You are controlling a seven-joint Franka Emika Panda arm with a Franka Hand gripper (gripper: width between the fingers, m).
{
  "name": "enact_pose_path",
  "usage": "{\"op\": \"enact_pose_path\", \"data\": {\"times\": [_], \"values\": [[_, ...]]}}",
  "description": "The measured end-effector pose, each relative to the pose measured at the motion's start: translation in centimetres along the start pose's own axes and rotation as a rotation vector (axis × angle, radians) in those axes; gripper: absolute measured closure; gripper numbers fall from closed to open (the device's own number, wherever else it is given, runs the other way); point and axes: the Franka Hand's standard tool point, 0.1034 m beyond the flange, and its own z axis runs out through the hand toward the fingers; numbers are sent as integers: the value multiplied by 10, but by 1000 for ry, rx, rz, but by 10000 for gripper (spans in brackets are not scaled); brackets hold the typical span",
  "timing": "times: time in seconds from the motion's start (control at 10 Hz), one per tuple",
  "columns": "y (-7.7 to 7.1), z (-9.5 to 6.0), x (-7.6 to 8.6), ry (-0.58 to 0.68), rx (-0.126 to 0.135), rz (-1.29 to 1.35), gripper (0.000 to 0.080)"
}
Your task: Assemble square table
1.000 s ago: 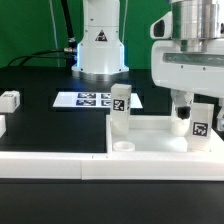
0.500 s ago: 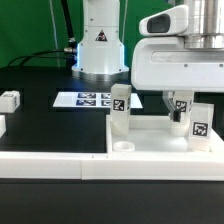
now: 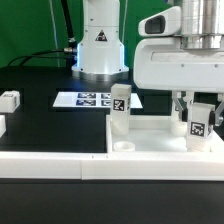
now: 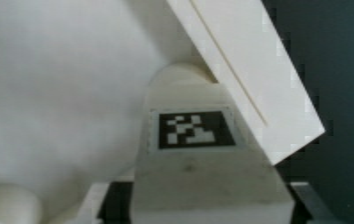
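The white square tabletop (image 3: 150, 143) lies near the front of the table, its rim (image 4: 245, 70) and flat inside showing in the wrist view. One white tagged leg (image 3: 120, 108) stands upright at its corner on the exterior view's left. A second tagged leg (image 3: 199, 126) stands at the corner on the exterior view's right. My gripper (image 3: 198, 122) has come down over this second leg (image 4: 195, 135), with a finger (image 4: 117, 200) pressed to each side. A third leg (image 3: 8, 100) lies apart at the far left.
The marker board (image 3: 95, 100) lies flat behind the tabletop. A long low white barrier wall (image 3: 50, 166) runs along the front. The arm's base (image 3: 100, 50) rises at the back, with cables beside it.
The hand has shifted slightly over the right-hand leg. Its fingers have drawn in from wide open until they rest against the leg's sides. The other parts have not moved.
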Motion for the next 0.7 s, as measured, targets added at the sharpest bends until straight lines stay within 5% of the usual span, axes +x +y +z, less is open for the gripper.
{"op": "enact_pose_path", "data": {"times": [0.7], "values": [[1,1,-1,-82,-95,942,509]]}}
